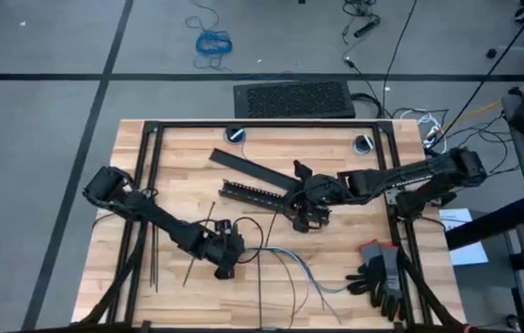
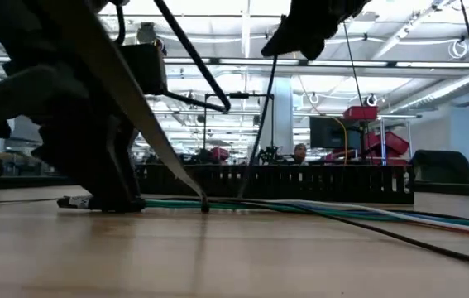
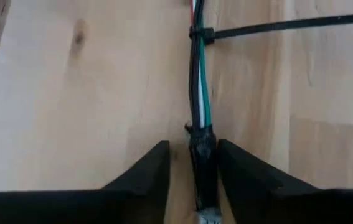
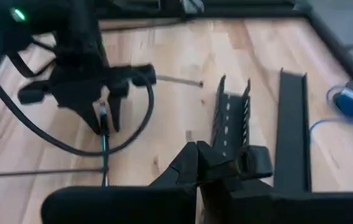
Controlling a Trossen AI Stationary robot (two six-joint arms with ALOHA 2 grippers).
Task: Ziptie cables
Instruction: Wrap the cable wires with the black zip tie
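The cables [image 3: 200, 93] lie flat on the wooden table as a thin bundle of green, white and dark wires. They run from my left gripper [image 3: 193, 146] toward the table's right [image 1: 308, 273]. A black ziptie [image 3: 201, 34] is cinched around the bundle a little ahead of the fingers, and its tail [image 3: 288, 25] sticks up off the wood. My left gripper [image 1: 225, 264] points down, open, with a finger on each side of the bundle's black-wrapped end [image 3: 202, 162]. My right gripper [image 4: 200, 158] is shut on a black ziptie, and it hovers by the slotted bar [image 1: 303, 222]. My left gripper comes from above with its fingers along the bundle's black-wrapped end [image 3: 205, 177]. One finger [image 3: 238, 180] stands right against the wrap's side. Bare wood shows between the other finger [image 3: 151, 180] and the wrap. The bundle lies on the table.
A black slotted bar [image 1: 252, 192] and a flat black bar [image 1: 243, 165] lie at the table's middle. Loose zipties [image 1: 155, 250] lie near the left rail, and grey gloves [image 1: 382, 273] lie near the right front. A black frame [image 1: 262, 123] borders the table.
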